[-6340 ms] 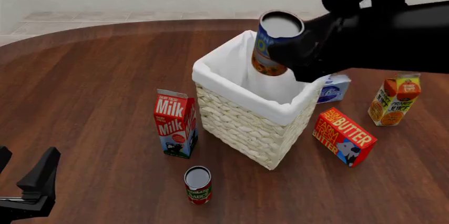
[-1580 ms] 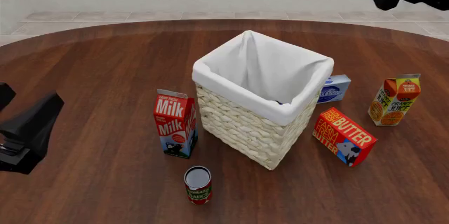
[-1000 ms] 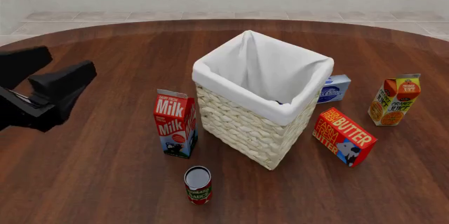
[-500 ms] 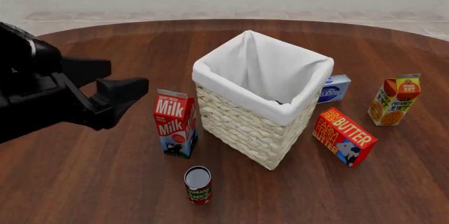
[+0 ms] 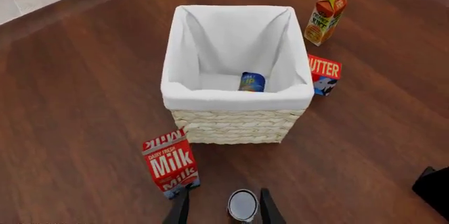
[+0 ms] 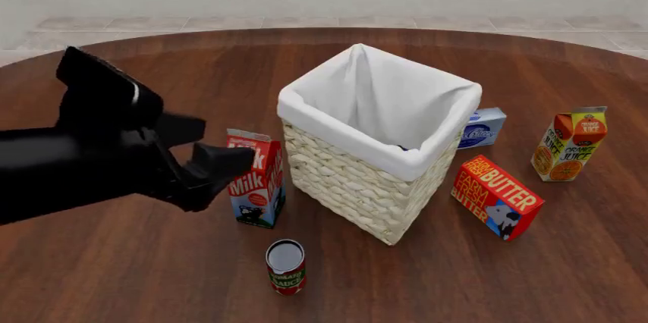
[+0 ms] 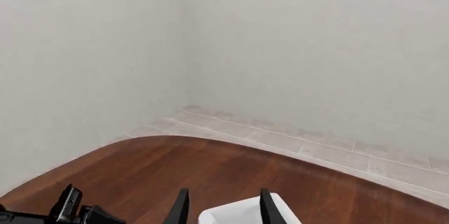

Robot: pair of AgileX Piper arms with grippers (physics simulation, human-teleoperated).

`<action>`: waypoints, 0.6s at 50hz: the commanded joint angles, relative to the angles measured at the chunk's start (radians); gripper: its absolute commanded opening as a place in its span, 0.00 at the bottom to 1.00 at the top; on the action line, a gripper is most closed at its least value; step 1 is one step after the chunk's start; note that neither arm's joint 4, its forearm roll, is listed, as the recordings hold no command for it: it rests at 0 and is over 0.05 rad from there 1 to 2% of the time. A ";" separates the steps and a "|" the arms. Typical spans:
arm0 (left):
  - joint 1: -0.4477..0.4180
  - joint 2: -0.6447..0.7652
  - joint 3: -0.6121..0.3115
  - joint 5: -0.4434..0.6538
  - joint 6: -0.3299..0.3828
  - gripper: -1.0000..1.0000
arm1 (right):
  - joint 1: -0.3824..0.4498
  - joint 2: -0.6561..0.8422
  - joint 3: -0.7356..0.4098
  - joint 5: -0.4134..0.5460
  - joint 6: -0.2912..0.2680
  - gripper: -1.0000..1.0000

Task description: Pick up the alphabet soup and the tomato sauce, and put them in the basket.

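The alphabet soup [image 5: 252, 82] lay inside the basket [image 6: 350, 179], on its floor against the lining. The tomato sauce [image 6: 285, 266] stood upright on the desk [image 6: 121, 277], just in front of the basket and close beside the milk carton [image 6: 255, 179]. The left gripper [image 6: 208, 160] hovered above and to the left of that can, jaws parted and empty. Judged risk: a descent slightly off line could strike the milk carton and topple it, or tip the can so it rolls. The butter box [image 6: 496, 196] and juice carton [image 6: 569, 143] stood right of the basket, clear of the approach. The right gripper [image 7: 220, 207] was raised well away, jaws apart, holding nothing.
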 commanded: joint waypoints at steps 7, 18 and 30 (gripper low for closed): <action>-0.037 0.059 0.016 0.021 -0.004 1.00 | 0.007 0.009 0.005 -0.017 0.004 1.00; -0.066 0.081 0.018 0.031 -0.014 1.00 | 0.010 0.012 0.011 -0.025 0.008 1.00; -0.096 0.115 0.052 0.026 -0.029 1.00 | 0.023 0.016 0.012 -0.027 0.007 1.00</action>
